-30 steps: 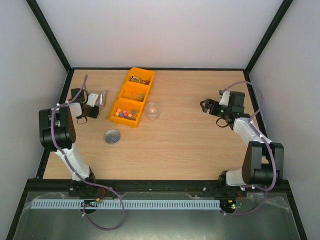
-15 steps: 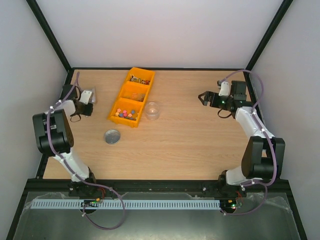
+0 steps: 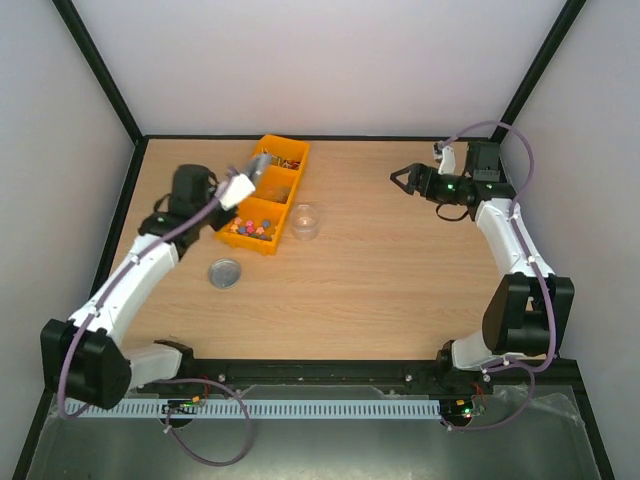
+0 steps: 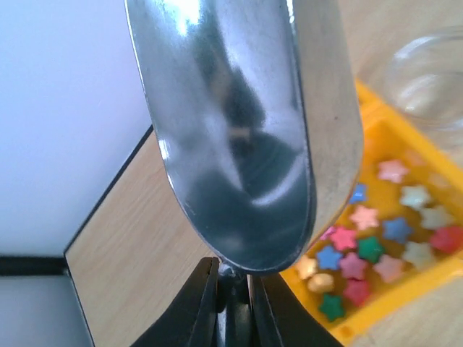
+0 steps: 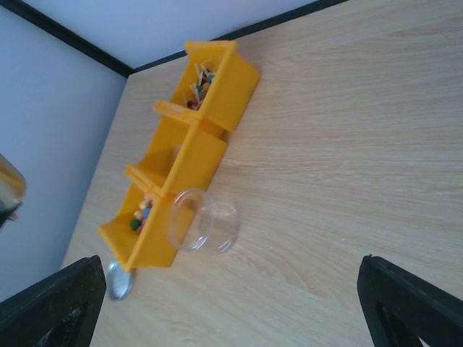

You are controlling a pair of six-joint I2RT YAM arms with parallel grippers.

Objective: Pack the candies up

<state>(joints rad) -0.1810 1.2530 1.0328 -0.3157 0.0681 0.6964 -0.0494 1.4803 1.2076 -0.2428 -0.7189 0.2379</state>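
The candies (image 3: 281, 157) are small coloured star sweets in the near compartment of a yellow tray (image 3: 247, 243). In the right wrist view the candies (image 5: 202, 81) lie in the tray (image 5: 206, 155) at its lower end. My left gripper (image 3: 243, 183) is shut on the handle of a metal scoop (image 3: 258, 166), held above the tray's middle compartment. From the left wrist, the scoop (image 4: 239, 130) looks empty, with the left gripper (image 4: 233, 289) pinching its stem. My right gripper (image 3: 405, 180) is open over the far right table, holding nothing.
Coloured star sweets (image 4: 376, 246) fill the tray's near compartment. A clear jar (image 3: 306, 220) stands just right of the tray. A round metal lid (image 3: 225, 272) lies nearer my bases. Black frame posts and pale walls enclose the table.
My left arm has swung from the table's left edge to above the tray, carrying the scoop. My right gripper has drifted farther back and slightly left, still open.
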